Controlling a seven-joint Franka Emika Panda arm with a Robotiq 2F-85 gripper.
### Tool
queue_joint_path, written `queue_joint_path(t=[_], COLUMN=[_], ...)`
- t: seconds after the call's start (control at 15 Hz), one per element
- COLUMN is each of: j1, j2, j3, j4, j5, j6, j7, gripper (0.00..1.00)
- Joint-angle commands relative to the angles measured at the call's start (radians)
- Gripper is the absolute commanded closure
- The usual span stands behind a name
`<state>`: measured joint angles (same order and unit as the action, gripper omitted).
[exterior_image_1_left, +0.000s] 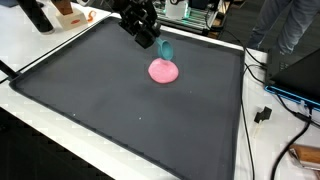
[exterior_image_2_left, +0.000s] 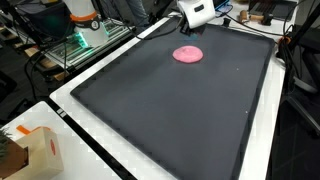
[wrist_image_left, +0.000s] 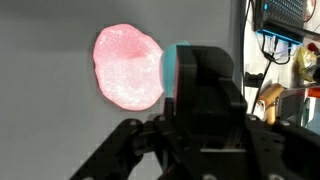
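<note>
Our pincer (exterior_image_1_left: 147, 36) looks pressed onto a small teal plastic piece (exterior_image_1_left: 165, 47), which we judge light, stiff and a bit slick, best held by its upper end, hanging just above a flat pink soft-looking round blob (exterior_image_1_left: 164, 71) on the wide black mat (exterior_image_1_left: 90, 110).

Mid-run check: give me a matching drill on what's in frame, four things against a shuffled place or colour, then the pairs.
Things:
1 pink blob
2 teal object
3 mat
4 cardboard box

Descriptions:
A brown, at the table corner, off the mat
B lying flat on the mat
C right at the fingertips of the gripper
D black, covering most of the white table

Pairs: 1-B; 2-C; 3-D; 4-A
</note>
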<state>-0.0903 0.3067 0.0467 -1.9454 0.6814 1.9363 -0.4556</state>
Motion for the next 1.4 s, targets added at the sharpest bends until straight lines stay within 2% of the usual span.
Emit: queue_joint_path(t=[0.0,0.67,1.07,1.33], j1=[-0.02,-0.084,-0.1,-0.107], j2=[0.015,0.067,0.122,0.168], j3=[0.003,-0.01,-0.022,-0.026], j4=[0.005,-0.037,-0.037,-0.019], j5=[0.033,0.159,0.164,0.162], j6=[-0.033,-0.089,-0.101,-0.115], j7=[-0.067,-0.476,-0.624,-0.679], gripper=[0.75,0.75,0.75,0.75])
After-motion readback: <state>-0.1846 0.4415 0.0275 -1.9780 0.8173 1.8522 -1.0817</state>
